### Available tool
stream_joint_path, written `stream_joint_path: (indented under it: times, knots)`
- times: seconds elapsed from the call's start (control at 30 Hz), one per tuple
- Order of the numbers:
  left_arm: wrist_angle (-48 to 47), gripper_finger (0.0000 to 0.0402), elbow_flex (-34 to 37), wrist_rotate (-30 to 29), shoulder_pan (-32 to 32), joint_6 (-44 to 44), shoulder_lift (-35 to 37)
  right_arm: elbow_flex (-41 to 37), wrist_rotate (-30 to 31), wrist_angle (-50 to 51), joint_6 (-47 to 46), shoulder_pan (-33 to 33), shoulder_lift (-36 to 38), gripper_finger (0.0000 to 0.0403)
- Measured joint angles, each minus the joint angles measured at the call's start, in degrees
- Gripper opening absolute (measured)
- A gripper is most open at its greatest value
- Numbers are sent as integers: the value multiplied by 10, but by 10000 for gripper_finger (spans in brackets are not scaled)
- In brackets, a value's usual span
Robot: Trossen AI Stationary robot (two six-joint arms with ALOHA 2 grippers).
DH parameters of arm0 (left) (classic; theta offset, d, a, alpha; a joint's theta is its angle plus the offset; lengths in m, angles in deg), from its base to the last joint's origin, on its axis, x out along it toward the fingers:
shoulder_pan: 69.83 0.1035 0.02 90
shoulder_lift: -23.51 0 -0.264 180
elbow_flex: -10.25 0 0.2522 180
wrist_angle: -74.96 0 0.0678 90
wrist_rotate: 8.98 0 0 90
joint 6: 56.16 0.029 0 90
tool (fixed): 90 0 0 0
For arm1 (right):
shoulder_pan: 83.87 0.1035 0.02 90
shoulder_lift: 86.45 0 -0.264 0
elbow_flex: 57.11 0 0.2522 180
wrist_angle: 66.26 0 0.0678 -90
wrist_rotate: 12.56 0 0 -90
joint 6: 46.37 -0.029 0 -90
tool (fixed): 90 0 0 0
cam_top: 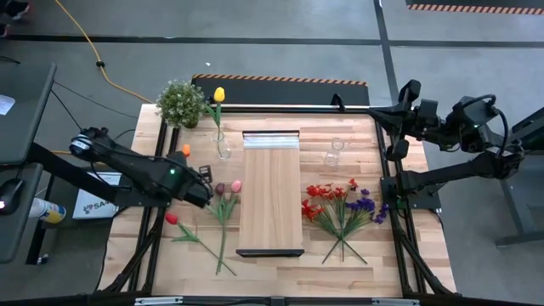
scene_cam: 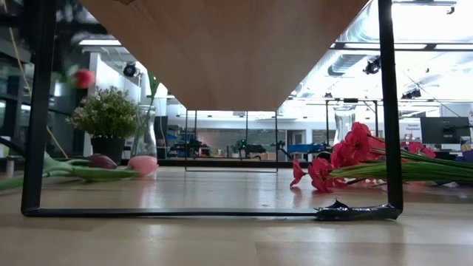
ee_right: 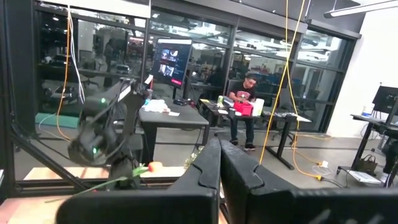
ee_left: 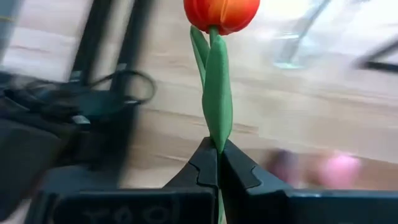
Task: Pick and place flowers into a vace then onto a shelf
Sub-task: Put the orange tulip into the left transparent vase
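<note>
The left claw is shut tight on the green stem of an orange tulip. It holds the tulip up in the air above the left part of the desk, with the bloom well clear of the wood.

More flowers lie flat on the desk. A pink tulip and a dark red tulip lie just beside the left claw, and a red tulip lies nearer the front left corner. A bunch of red sprays and purple sprays lies near the right edge.

The shelf stands in the middle of the desk. A yellow tulip already stands in a glass vase near the back edge, just left of the shelf. A second glass vase stands on the other side of the shelf. A green potted plant sits at the back left corner.

The right claw is closed with nothing in it. It waits past the back right corner of the desk.
</note>
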State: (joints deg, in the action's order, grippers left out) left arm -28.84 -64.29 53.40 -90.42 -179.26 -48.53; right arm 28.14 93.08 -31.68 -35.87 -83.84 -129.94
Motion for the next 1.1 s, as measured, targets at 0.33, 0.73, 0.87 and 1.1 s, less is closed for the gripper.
stream_joint_path:
  times: [0.33, 0.73, 0.87, 1.1]
  knots:
    - [-1, 32, -125, -147, 0, 92, 14, 0, 0, 21, 0, 0, 0, 0]
    - [1, 32, -266, -386, 0, 284, 13, 0, 0, 25, 1, 0, 0, 0]
    - [1, 32, -290, -452, 0, 353, 13, 0, 0, 25, 15, 0, 0, 0]
    - [1, 32, -298, -539, 0, 400, 14, 0, 6, 20, 16, 0, 0, 0]
